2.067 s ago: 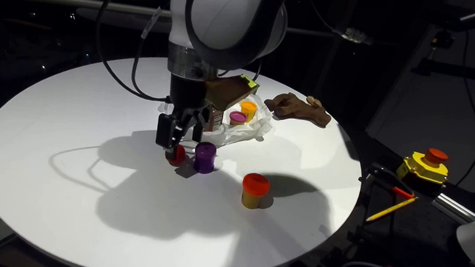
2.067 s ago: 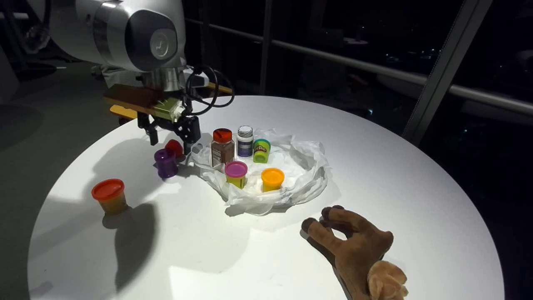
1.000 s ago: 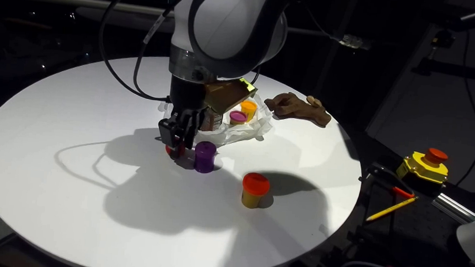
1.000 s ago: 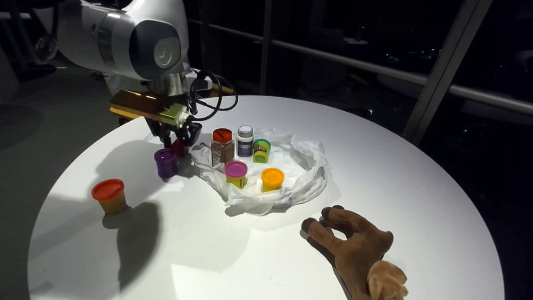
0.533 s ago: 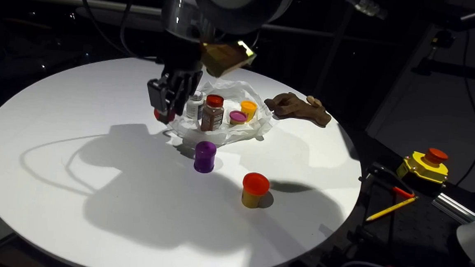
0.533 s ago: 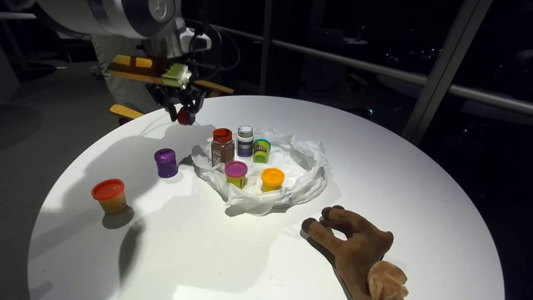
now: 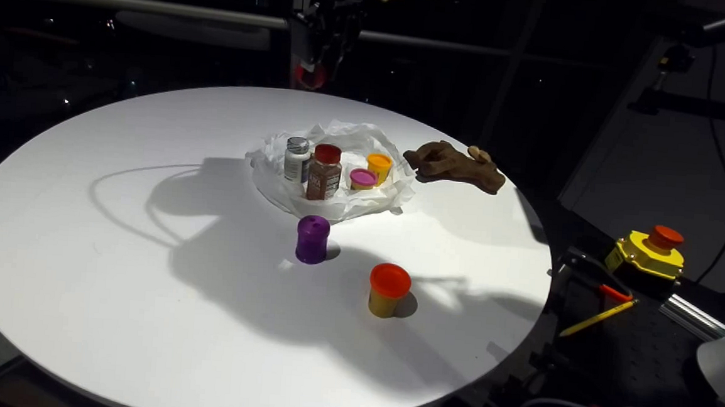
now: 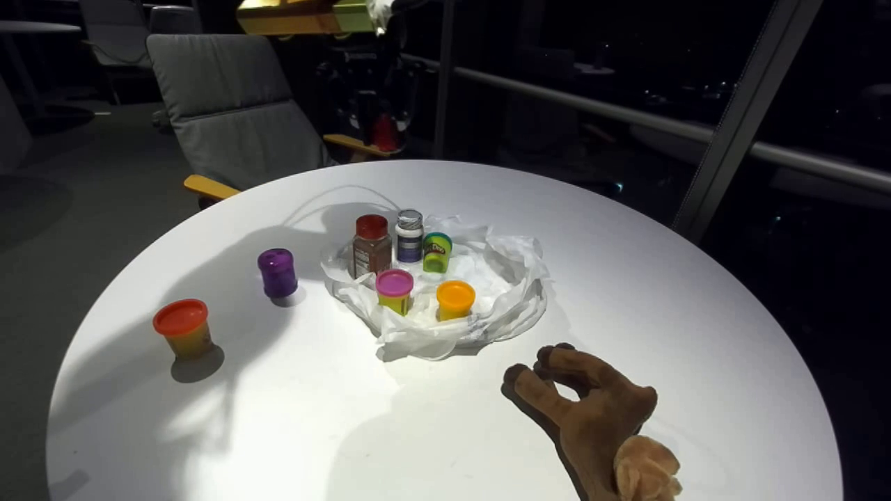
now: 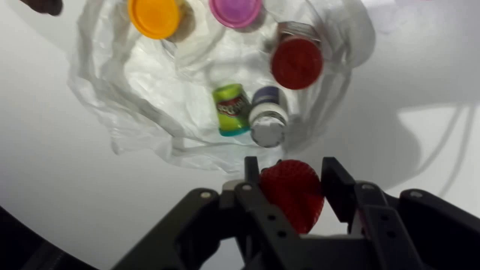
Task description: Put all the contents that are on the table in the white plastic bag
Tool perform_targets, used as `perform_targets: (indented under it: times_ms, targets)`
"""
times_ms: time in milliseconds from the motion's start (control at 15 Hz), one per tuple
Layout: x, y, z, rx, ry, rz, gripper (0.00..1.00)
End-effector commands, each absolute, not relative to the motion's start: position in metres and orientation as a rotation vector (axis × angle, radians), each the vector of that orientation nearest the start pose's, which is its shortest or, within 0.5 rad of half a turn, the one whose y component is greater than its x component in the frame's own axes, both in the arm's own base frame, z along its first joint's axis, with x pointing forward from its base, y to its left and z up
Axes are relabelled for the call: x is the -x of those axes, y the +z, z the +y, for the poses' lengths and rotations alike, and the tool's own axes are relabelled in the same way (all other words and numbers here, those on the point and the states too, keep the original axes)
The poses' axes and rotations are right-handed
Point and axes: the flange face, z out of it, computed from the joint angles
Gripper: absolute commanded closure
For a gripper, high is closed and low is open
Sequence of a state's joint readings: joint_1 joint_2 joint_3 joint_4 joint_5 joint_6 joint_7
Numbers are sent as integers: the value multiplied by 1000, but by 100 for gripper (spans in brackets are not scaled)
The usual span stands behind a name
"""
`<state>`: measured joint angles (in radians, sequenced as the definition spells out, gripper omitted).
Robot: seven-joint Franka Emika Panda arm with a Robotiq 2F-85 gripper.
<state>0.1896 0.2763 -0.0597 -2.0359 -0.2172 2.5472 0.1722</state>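
Spread across both exterior views: a round white surface point(image 8: 661, 278). Beyond its far edge, in an exterior view, a grey chair point(image 8: 223, 104) with orange-toned armrests.

On the surface, opened out and crumpled all round the rim, a white plastic bag point(image 8: 421, 342) with five things inside. Near the bag but apart from it, a brown soft toy point(image 8: 598, 410), lying on the surface.

Raised clear of the surface, dim against the dark in both exterior views, the gripper point(image 9: 289, 172), pinching a red lump point(image 9: 296, 198) between its two fingers. Off past the edge of the surface, a yellow box point(image 7: 646, 255) with a red knob on top.

Inside the bag, upright, a brown jar point(image 8: 372, 254) under a red lid; just beside it, also upright, a white bottle point(image 8: 409, 240) with a dark blue label. Outside the bag, standing on the surface, a purple pot point(image 7: 313, 241) near the rim and, well apart from the bag, a red-lidded tub point(image 7: 388, 292). Of much the same size, inside the bag: an orange-lidded tub point(image 8: 454, 303), a pink-lidded tub point(image 8: 395, 292) near the brown jar, and a green tub point(image 8: 437, 254) just beside the white bottle.

Smaller again, the red lump: dimpled, held aloft in the gripper, and in the wrist view close to the rim of the bag, whether above it or just outside hard to tell. Slimmest, a yellow pencil point(image 7: 598, 318) near the yellow box.
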Motion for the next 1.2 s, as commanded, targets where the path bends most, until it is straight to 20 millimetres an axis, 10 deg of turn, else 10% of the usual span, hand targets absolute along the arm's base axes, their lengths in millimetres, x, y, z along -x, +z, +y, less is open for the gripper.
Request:
perform_targets:
  times_ms: [0, 333, 800, 933, 1133]
  targets:
    - [-620, 309, 27, 3246, -278, -79, 77]
    - [-640, 253, -39, 3157, -179, 88, 75]
    - [-668, 236, -76, 2980, -133, 210, 77]
    - [-671, 234, -83, 2967, -118, 232, 30]
    - [-672, 243, -87, 2945, -133, 259, 15]
